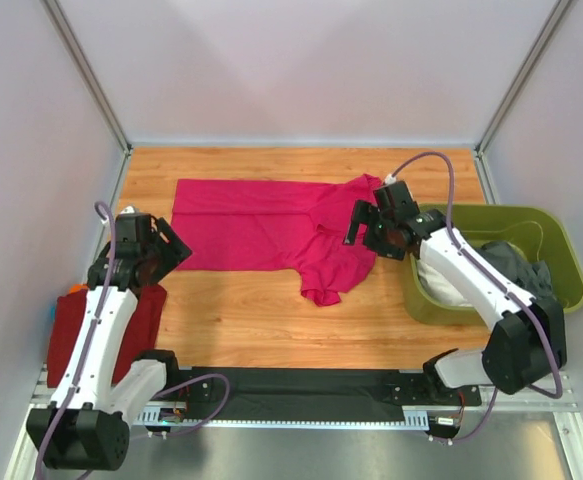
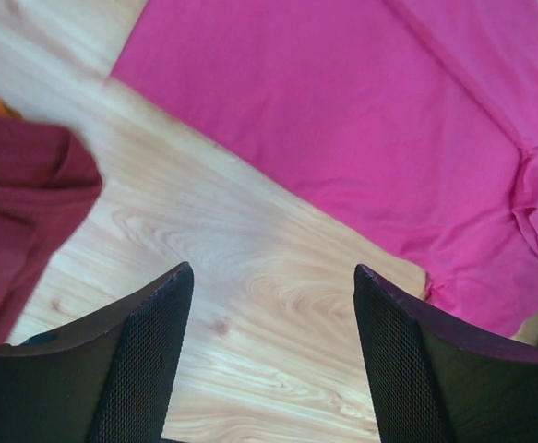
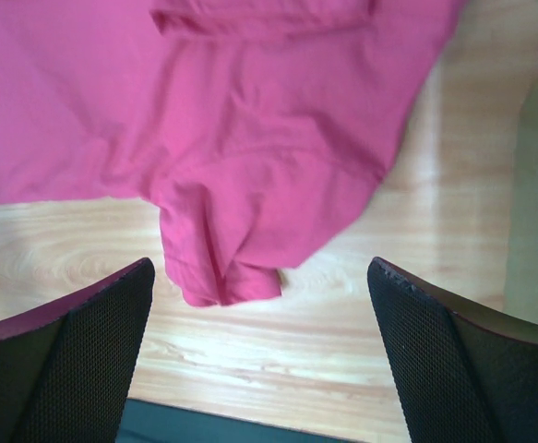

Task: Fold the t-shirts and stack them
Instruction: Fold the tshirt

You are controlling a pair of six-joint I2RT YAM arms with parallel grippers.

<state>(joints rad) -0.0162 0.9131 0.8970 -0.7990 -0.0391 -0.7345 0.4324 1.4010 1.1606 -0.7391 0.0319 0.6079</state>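
While both claws stand apart and hold nothing, the left gripper point(image 2: 273, 272) hangs over bare wooden table point(image 2: 250, 240), between the dark red t-shirt point(image 2: 19, 203) near the table's left edge and the magenta t-shirt point(image 2: 342, 120) spread mid-table; the right gripper point(image 3: 261, 266) gapes above that shirt's bunched right end, the olive bin point(image 1: 561, 260) just beside, open wood nearer the bases

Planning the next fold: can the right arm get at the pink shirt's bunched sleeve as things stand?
Probably yes. The right tool hangs open above the pink shirt, its bunched sleeve close by with nothing between; the green bin stands off to the side.
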